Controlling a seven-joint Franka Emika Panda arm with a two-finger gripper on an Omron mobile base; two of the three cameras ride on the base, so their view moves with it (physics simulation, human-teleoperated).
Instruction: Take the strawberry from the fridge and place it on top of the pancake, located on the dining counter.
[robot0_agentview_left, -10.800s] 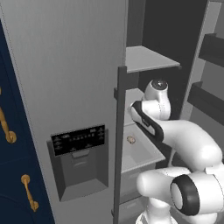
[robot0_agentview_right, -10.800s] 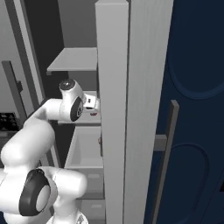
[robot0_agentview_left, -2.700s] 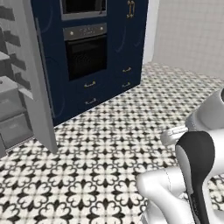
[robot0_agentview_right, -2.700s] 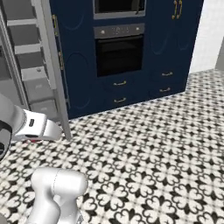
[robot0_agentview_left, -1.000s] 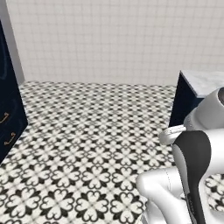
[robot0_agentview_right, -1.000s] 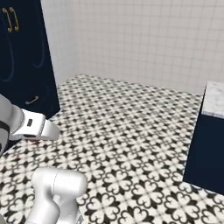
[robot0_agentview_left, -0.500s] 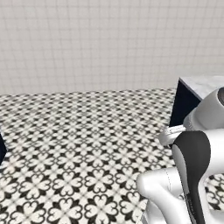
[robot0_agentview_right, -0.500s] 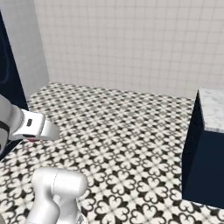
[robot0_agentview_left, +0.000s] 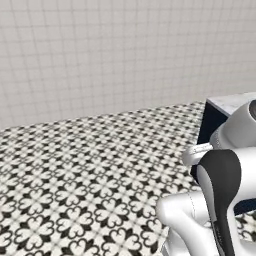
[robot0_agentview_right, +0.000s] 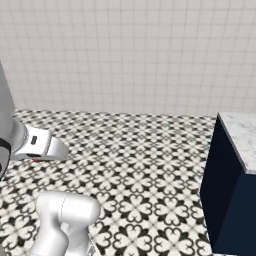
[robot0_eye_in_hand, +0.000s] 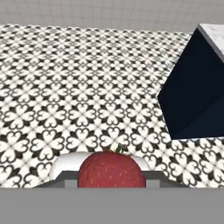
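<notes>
Hand view: the strawberry (robot0_eye_in_hand: 111, 169), red with a small green stem on top, sits clamped in the gripper (robot0_eye_in_hand: 111, 177) at the bottom centre, carried above the black-and-white patterned floor tiles (robot0_eye_in_hand: 65, 87) that spread ahead and to the gripper's left; ahead and to its right stands the end of the dining counter (robot0_eye_in_hand: 192, 92), a navy base with a strip of white-grey marbled slab showing along its top edge. Right base view: the same dining counter corner (robot0_agentview_right: 235, 175) stands on the right, before a pale tiled wall (robot0_agentview_right: 130, 55).
</notes>
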